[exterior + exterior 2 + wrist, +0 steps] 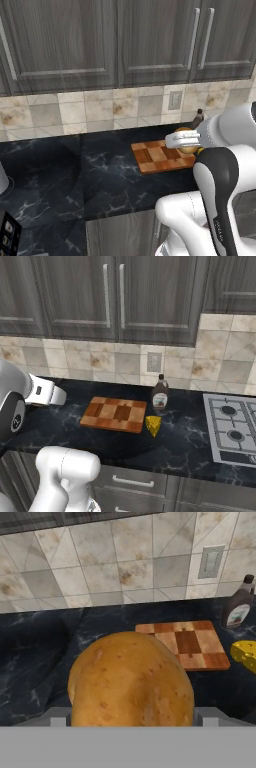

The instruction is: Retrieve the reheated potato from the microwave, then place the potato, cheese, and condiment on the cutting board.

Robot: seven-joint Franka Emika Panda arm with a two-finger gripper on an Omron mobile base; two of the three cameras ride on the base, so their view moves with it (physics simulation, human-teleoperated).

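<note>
The claw [131, 724] holds the potato [131, 679] — in the hand view the golden-brown skin bulges up large and close, with a grey finger base pressed in on either side of it low down, so the jaws stand wide and are closed on the potato's flanks. The finger tips themselves are hidden behind the potato. In the left base view the potato [187, 141] shows as a rounded tan shape partly tucked behind the white wrist, held in the air in line with the far right corner of the cutting board [161, 156], whose checkered top lies bare on the dark marble counter [100, 175]. In the right base view the board [114, 414] lies flat near the middle of the counter, with the cheese [154, 425] just beside its right near corner; whether the wedge touches the board's edge is hard to tell. The brown bottle [160, 392] stands upright behind the cheese, close to the tiled wall and a little right of the board's far corner, under a wall socket [154, 362]. A hob [232, 428] sits on the counter well to the right. In the hand view the board [187, 644], bottle [238, 608] and cheese [245, 655] lie beyond the potato, toward the upper right — all apart from it.
</note>
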